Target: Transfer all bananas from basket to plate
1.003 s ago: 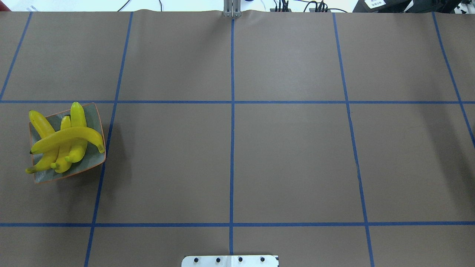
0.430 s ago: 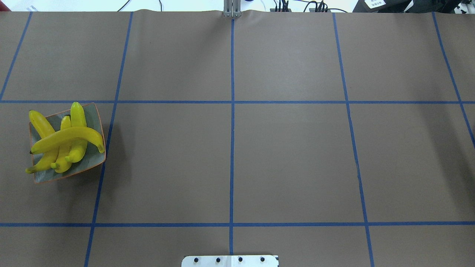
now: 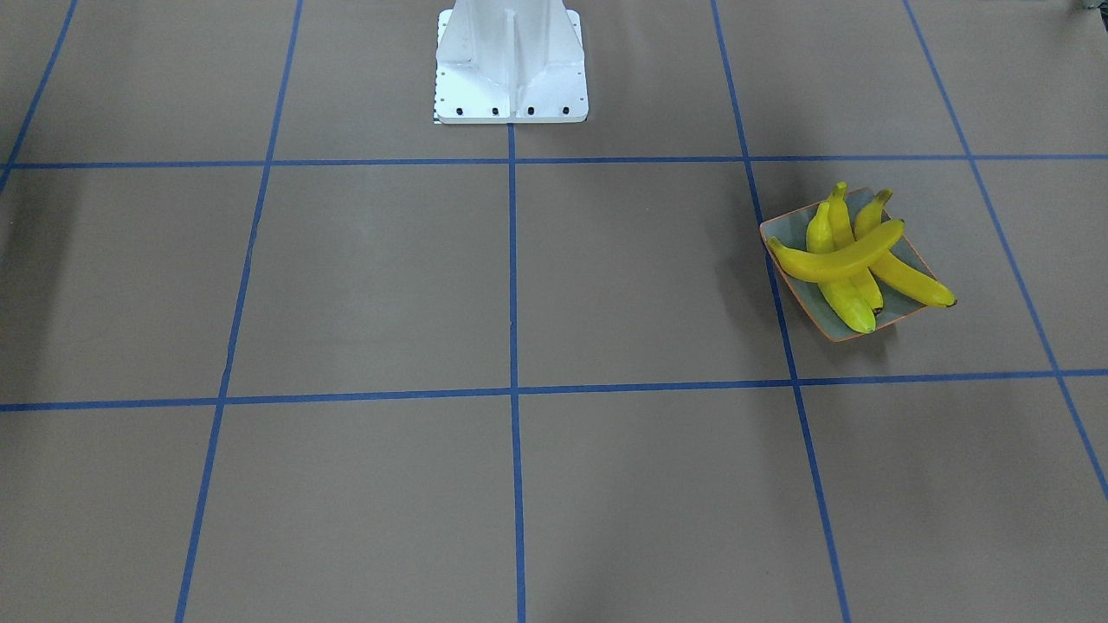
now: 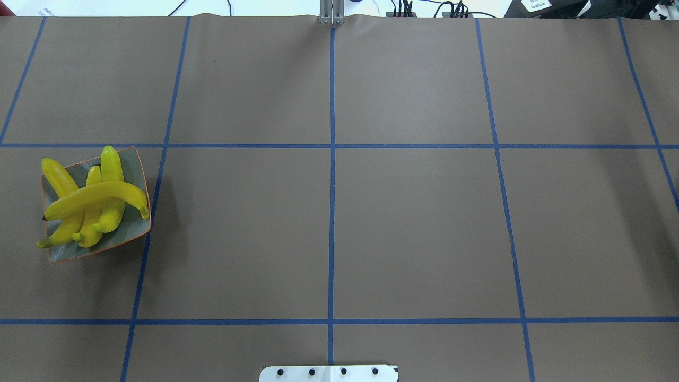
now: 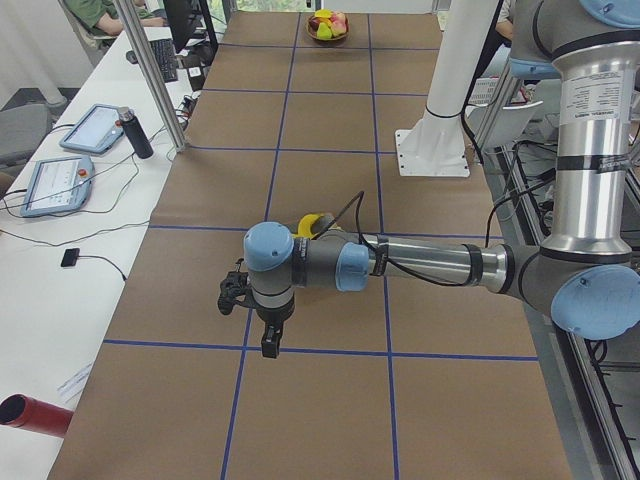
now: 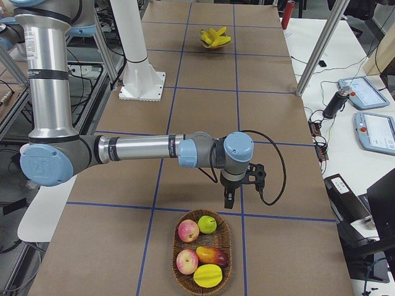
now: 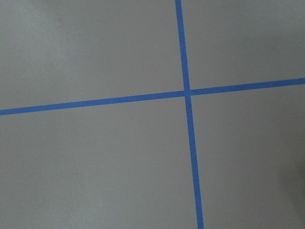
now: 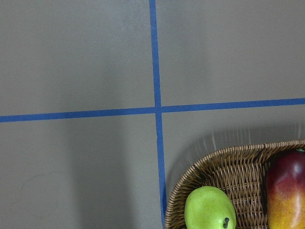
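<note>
– As seen from the front, where do the bananas [image 3: 853,260] sit?
– All four are on the plate [image 3: 807,298]: three roughly side by side, one laid across them. The plate is on the table [image 3: 389,285], robot's left side, just beside a blue tape line [image 3: 773,285]. The white base [image 3: 511,65] is at top centre.
– Overhead?
– It agrees. The bananas [image 4: 95,199] are piled on the plate [image 4: 130,228] near the table's left edge, with one stem end past the rim.
– Left side view?
– The left arm [image 5: 430,265] is stretched high over the table, wrist pointing down near a tape crossing. State of the left jaws: cannot tell, open or closed. A bit of banana [image 5: 315,222] shows behind the wrist. The basket [image 5: 327,28] is at the far end.
– Right side view?
– The right arm [image 6: 142,148] reaches out, wrist pointing down near the rim of the basket [image 6: 179,271]. State of the right jaws: cannot tell. The basket holds two red apples [image 6: 188,230], a green apple [image 6: 207,224], a mango [image 6: 212,254] and a yellow fruit [image 6: 208,275]. The plate of bananas [image 6: 215,38] is at the far end.
– Wrist cameras?
– The left one shows bare table and a tape cross [image 7: 187,92]. The right one shows a tape cross [image 8: 157,109], the basket rim [image 8: 214,162], the green apple [image 8: 209,209] and the mango [image 8: 286,191].
</note>
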### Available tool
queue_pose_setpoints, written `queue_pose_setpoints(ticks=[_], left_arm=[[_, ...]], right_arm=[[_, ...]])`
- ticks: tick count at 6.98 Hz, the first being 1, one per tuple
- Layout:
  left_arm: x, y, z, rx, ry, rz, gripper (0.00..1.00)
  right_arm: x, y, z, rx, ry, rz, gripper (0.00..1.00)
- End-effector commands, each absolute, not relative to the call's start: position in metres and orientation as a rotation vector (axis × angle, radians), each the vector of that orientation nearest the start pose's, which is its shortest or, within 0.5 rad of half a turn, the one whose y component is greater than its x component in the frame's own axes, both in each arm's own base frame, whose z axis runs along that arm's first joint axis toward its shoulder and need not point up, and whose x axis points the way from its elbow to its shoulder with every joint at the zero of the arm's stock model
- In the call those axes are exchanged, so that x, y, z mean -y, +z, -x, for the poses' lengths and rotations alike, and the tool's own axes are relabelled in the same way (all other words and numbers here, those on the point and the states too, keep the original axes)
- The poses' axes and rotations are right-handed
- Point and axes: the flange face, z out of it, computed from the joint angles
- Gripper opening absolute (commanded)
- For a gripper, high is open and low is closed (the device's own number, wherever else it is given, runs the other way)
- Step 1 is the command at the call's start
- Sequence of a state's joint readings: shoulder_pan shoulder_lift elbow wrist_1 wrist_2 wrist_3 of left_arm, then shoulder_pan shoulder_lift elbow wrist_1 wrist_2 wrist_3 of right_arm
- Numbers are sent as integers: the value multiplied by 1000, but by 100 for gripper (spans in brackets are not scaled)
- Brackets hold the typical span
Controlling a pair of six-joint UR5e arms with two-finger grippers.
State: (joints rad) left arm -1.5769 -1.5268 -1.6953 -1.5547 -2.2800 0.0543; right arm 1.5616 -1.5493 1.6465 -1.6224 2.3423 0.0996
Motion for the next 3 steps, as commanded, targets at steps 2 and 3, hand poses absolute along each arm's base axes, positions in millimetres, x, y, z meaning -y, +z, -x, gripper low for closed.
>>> queue_pose_setpoints(ticks=[2, 3], left_arm=[[476, 626, 71, -708, 69, -81, 100], [477, 624, 70, -709, 70, -84, 100]], right_arm=[[499, 619, -59, 774, 70, 3, 100], [496, 619, -59, 780, 70, 3, 100]])
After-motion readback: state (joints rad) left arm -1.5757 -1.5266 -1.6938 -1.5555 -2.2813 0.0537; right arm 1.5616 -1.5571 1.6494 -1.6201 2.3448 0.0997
